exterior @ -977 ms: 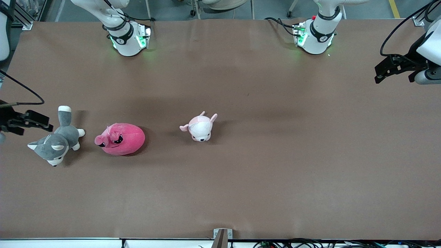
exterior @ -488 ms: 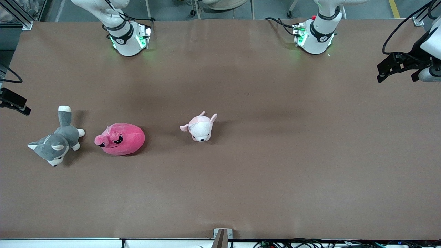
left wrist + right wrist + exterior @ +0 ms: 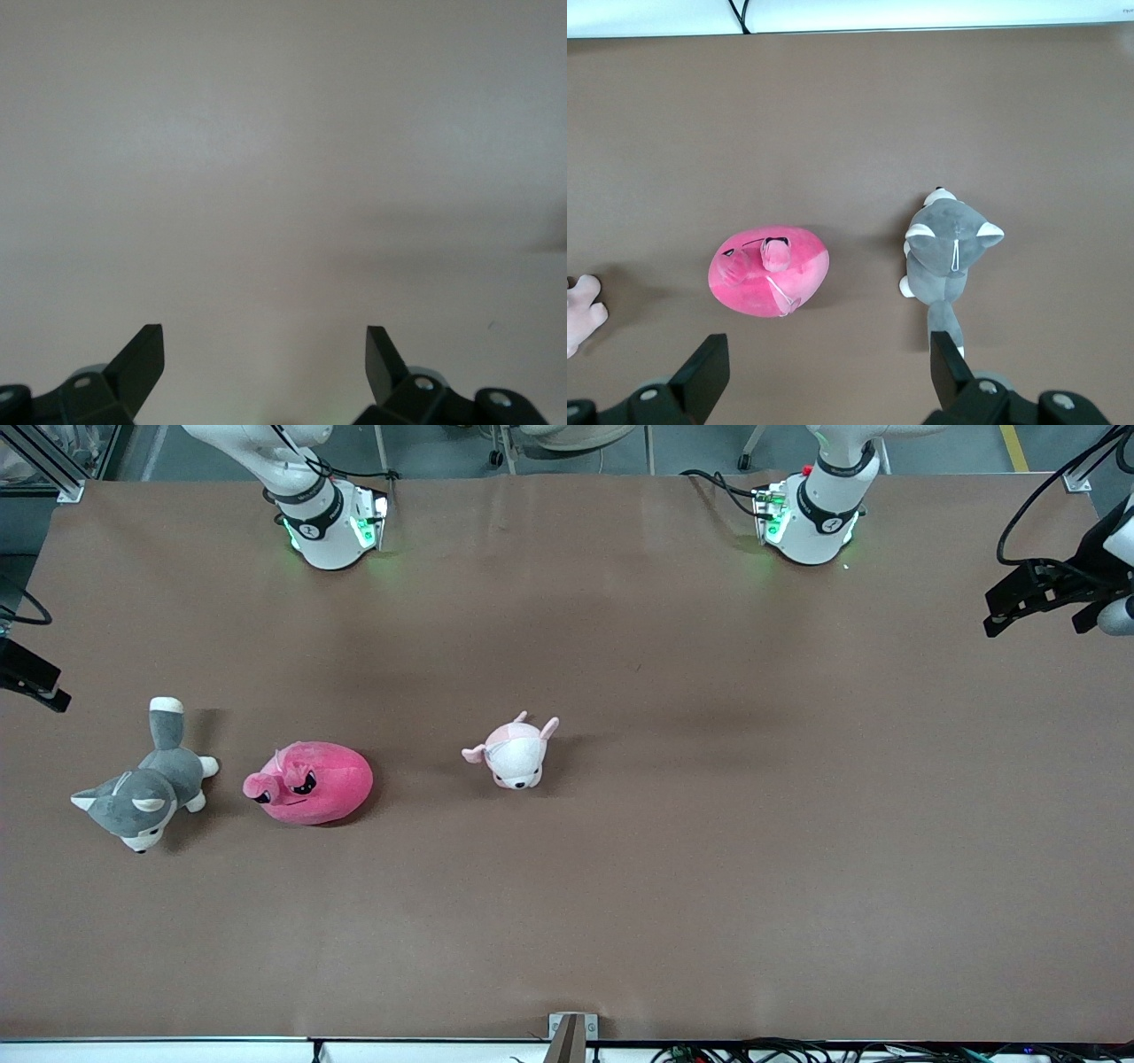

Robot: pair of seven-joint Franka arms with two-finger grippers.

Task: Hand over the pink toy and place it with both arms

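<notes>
Three plush toys on the table, all toward the right arm's end: one hot-pink toy, one grey-and-white husky beside it at the table's end, one pale pink-and-white puppy toward the middle. Two arms.

Hot-pink toy lies flat on the mat, nothing touching it.

Right gripper is up at the edge of the table past the husky, fingers spread wide, nothing between them. Its wrist view looks down on the hot-pink toy and the husky. Left gripper is out over bare mat at its own end, fingers also spread, holding nothing.

Scene fits either a toy waiting for pickup or one already set down, so I can't call the stage.

If a grasp comes: pinch the plump body across its short width, stay clear of the husky, and leave enough plush exposed for the second gripper.
</notes>
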